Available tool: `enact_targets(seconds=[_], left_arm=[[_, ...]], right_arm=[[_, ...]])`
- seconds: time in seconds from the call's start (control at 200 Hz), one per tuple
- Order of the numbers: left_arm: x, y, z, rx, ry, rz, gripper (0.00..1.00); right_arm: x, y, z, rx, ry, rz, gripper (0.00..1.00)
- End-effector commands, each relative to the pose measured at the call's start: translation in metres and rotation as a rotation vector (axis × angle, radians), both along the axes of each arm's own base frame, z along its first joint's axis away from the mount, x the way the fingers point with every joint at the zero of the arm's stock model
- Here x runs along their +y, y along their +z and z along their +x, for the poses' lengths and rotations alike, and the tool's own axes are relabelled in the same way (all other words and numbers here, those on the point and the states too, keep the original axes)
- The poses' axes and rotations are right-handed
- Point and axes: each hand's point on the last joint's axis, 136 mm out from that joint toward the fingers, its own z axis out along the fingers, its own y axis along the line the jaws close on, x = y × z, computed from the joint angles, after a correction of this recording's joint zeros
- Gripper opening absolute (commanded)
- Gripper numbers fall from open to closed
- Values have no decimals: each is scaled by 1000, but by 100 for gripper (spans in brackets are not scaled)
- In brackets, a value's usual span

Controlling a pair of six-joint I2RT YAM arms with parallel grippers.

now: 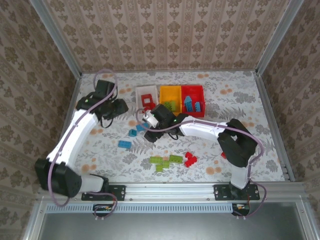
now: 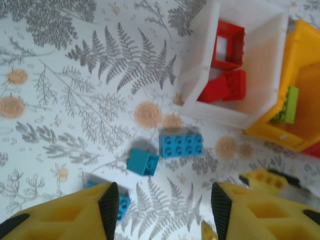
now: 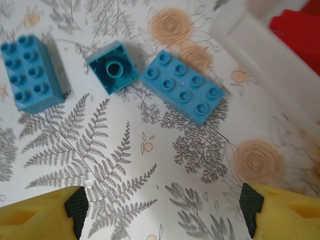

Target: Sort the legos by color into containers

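Sorting is partway! Upper centre of the top view: the white bin (image 1: pixel 138 96) holds red pieces, the yellow-orange bin (image 1: pixel 170 87) lime green, the red bin (image 1: pixel 192 87) blue. Loose on the fern-patterned surface (image 1: pixel 100 150) lie blue bricks (image 1: pixel 132 132) centre-left, with green bricks (image 1: pixel 159 160) and red bricks (image 1: pixel 190 160) lower centre. The right tool (image 3: pixel 162 205) is spread wide and empty over a studded blue eight-stud brick (image 3: pixel 186 93). The left tool (image 2: pixel 165 200) is parted and empty too. All glossy hard plastic, and the bins are smooth-walled.
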Motion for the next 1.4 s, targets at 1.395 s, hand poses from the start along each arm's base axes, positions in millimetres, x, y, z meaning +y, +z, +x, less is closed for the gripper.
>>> enact_targets(seconds=[1.395], left_arm=[[-2, 20, -57, -119, -132, -152, 57]], right_arm=[[43, -52, 4, 99, 132, -111, 53]])
